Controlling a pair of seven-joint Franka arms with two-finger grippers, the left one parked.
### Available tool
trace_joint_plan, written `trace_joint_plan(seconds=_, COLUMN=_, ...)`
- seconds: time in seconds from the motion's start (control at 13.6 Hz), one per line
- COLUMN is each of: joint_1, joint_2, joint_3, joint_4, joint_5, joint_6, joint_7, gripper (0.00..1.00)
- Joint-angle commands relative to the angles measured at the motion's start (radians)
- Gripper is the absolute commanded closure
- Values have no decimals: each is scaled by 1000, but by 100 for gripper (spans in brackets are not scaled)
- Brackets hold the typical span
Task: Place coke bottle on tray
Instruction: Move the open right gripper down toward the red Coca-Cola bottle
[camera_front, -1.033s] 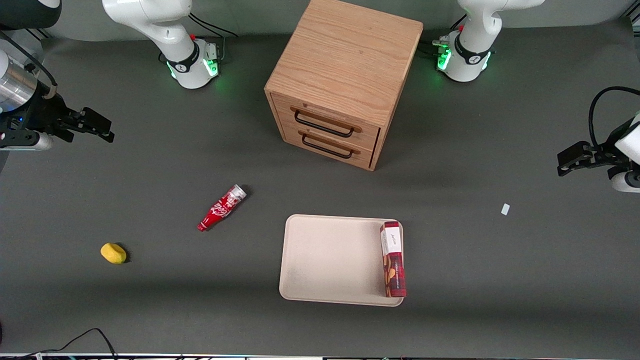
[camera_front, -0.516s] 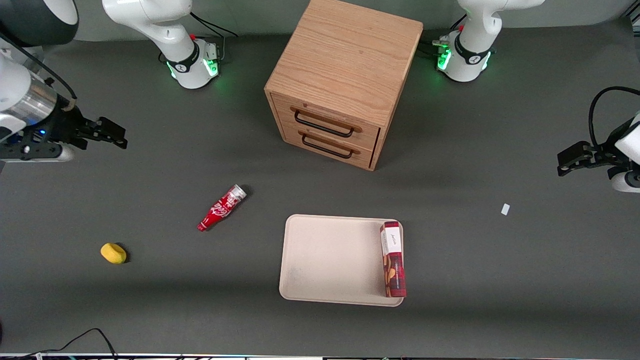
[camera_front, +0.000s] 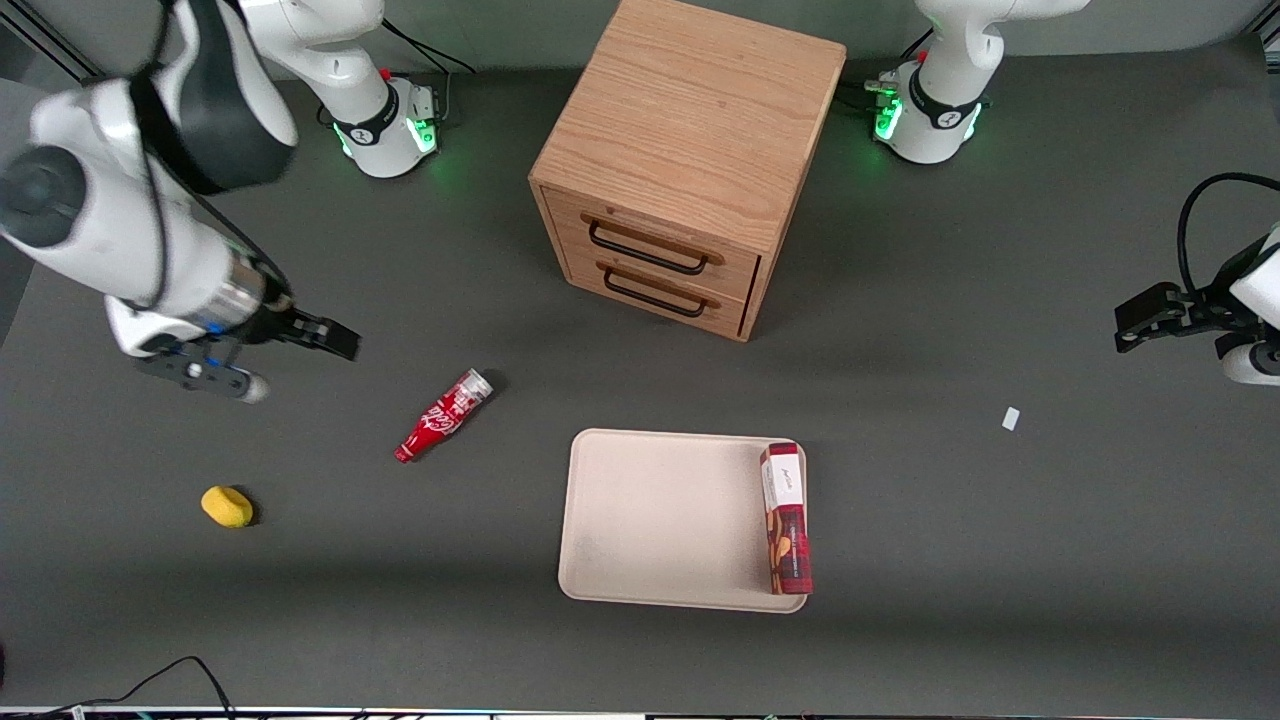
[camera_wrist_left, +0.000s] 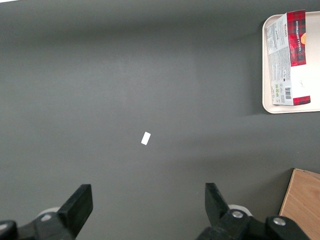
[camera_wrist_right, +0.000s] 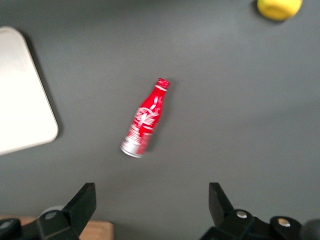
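Note:
The coke bottle (camera_front: 444, 415) lies on its side on the grey table, red with white script, silvery base toward the drawer cabinet, neck toward the front camera. It also shows in the right wrist view (camera_wrist_right: 145, 118). The beige tray (camera_front: 660, 515) lies flat beside it, toward the parked arm's end; its corner shows in the right wrist view (camera_wrist_right: 22, 100). My gripper (camera_front: 335, 340) is open and empty, above the table a little farther from the front camera than the bottle and toward the working arm's end. In the right wrist view the gripper (camera_wrist_right: 152, 205) stands wide apart with the bottle ahead of it.
A red-and-white box (camera_front: 786, 518) lies on the tray along its edge nearest the parked arm. A wooden two-drawer cabinet (camera_front: 690, 160) stands farther back. A yellow lemon-like object (camera_front: 227, 506) lies toward the working arm's end. A small white scrap (camera_front: 1011, 418) lies toward the parked arm's end.
My gripper has swung in from the working arm's end of the table toward the bottle, and nearer to the front camera. The bottle, tray and box have not moved.

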Motion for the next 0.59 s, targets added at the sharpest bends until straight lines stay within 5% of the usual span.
trace_joint_plan(seconds=0.0, joint_1=6, joint_2=62, joint_3=43, joint_4=-67, joint_5=8, joint_6=135, joint_7=210, gripper=0)
trace_joint_plan(seconds=0.52, joint_1=33, joint_2=234, joint_3=43, joint_4=-262, joint_5=-106, joint_6=525, joint_7=428, gripper=0)
